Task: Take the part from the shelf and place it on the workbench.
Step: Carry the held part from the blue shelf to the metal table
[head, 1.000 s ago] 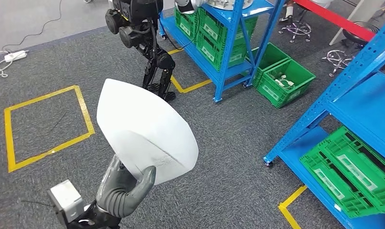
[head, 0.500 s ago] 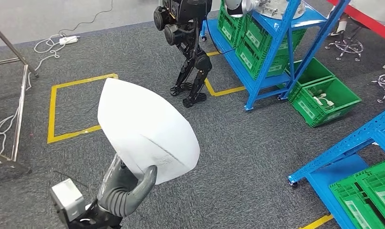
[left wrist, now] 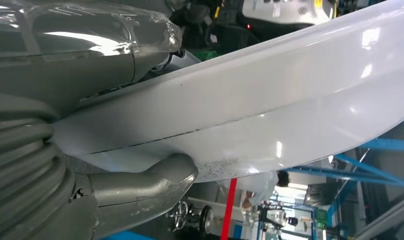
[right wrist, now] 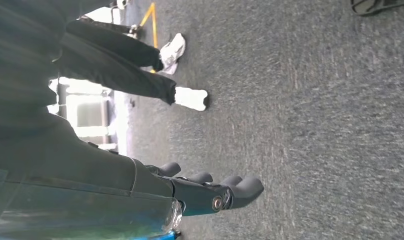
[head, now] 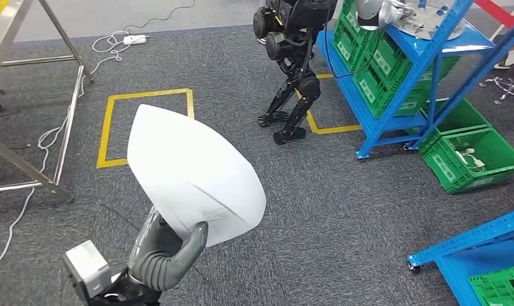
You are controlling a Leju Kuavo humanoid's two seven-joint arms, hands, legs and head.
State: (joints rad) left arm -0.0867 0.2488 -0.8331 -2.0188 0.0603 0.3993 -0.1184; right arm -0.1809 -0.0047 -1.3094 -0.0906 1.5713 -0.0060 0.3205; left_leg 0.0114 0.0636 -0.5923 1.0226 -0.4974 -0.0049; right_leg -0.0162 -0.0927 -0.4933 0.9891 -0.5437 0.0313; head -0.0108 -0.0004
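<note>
So from the head cam I've got the left robot hand down at the near left, grasping the part, a big white curved shell. It's raised up in front of the camera over the grey carpet, not resting on anything. The thumb hooks over the lower edge of the shell, and the wrist cam shows the same: the thumb pressed up against the underside of the part, with the rest of that robot hand on the other face. There's a thin dark seam line and some speckling near where it's gripped.

The right robot hand hangs over the carpet, released, fingers stretched out fairly straight with nothing in them. Beyond it a person's legs in dark trousers and white shoes are on the carpet.

Around the scene: another black humanoid robot stands at the far middle, right beside a blue shelf loaded with green crates. Two more green crates sit on the floor at the right of that shelf. A yellow tape square is on the carpet at the far left, and a metal frame leg of a desk comes in at the left edge, with white cables trailing behind it.
</note>
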